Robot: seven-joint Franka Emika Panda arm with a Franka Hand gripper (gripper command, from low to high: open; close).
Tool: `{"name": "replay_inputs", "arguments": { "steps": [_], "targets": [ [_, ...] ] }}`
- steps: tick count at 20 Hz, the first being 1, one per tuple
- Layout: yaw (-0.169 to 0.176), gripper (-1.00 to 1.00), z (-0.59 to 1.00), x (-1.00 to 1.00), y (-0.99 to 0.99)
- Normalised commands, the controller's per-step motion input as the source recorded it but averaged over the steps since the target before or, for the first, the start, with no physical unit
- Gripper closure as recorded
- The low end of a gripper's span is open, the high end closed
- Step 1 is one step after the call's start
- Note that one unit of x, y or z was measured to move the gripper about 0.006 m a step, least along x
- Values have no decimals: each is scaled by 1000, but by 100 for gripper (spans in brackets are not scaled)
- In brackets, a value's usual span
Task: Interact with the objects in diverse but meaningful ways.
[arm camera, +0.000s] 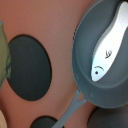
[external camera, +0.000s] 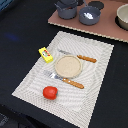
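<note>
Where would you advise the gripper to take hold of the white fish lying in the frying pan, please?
Probably across the narrow tail end of the white fish, coming straight down from above: it lies flat in the frying pan, whose raised rim blocks any sideways approach.

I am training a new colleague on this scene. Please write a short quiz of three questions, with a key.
1. True or false: the tan plate lies between the two orange-handled utensils.
2. What lies in the frying pan? A sausage; B white fish; C yellow packet.
3. Which item on the striped mat is red?
Key: 1 true; 2 B; 3 the tomato.
</note>
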Motion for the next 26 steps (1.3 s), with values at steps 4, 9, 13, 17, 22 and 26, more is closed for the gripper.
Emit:
{"name": "replay_inputs", "arguments": {
  "steps": [4, 9, 13, 17, 22, 26],
  "targets": [
    [-4, -100, 234, 517, -861],
    [0, -100, 42, 395, -959],
    [0, -100, -4, 305, -1000],
    [0, -100, 0, 294, -1000],
    [0, -100, -10, 267, -1000],
    [0, -100, -122, 259, -1000]
  ]
}}
